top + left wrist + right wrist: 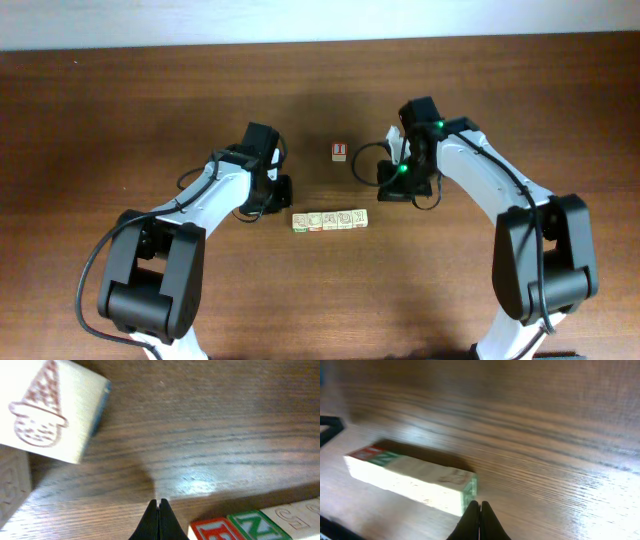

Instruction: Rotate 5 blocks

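Several pale wooden blocks (329, 220) lie side by side in one row at the table's middle. My left gripper (283, 191) sits just up and left of the row, and my right gripper (393, 184) just up and right of it. In the left wrist view the left gripper (159, 505) is shut and empty, with the row's red and green letter faces (240, 526) at the lower right. The right wrist view shows the right gripper (480, 504) shut and empty, its tips next to the row's (410, 476) green-edged end.
A lone cube with a red top and white mark (339, 152) stands behind the row, between the two grippers. A pale cube face with a red cone picture (42, 410) fills the left wrist view's upper left. Both arm bases stand at the front edge.
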You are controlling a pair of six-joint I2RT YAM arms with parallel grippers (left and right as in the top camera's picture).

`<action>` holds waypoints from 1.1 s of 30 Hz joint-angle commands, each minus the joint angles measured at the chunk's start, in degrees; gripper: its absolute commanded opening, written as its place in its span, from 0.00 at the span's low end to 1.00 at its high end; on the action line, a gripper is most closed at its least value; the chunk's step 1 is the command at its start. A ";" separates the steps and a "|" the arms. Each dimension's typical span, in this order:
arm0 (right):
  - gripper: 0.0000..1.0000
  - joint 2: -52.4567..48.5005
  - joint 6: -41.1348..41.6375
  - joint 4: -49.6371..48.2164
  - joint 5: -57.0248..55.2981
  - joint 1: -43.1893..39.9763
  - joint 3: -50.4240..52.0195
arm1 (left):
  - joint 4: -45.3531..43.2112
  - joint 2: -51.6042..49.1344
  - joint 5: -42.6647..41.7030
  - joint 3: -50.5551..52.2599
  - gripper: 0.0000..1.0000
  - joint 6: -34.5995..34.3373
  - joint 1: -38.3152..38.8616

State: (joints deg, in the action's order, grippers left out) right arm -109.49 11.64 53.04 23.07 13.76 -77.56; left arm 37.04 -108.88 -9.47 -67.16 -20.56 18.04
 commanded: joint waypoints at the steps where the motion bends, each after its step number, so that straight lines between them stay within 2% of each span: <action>1: 0.04 3.06 1.33 0.83 0.48 6.54 -2.86 | -2.69 0.02 4.46 0.48 0.00 0.66 -0.72; 7: 0.04 -0.68 10.69 -1.51 -6.21 22.43 -2.47 | -3.58 0.02 4.37 0.48 0.00 -1.29 -7.02; 12: 0.04 -3.58 15.91 -5.51 -6.88 28.11 -2.47 | -3.02 0.02 4.39 0.48 0.01 -1.27 -8.90; 33: 0.04 -7.67 17.81 -11.74 -8.79 28.59 -2.49 | -2.54 0.02 4.39 0.48 0.01 -1.25 -8.90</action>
State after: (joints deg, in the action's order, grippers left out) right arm -116.60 28.86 41.69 15.81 42.22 -79.68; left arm 34.44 -108.88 -5.50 -67.05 -21.04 9.19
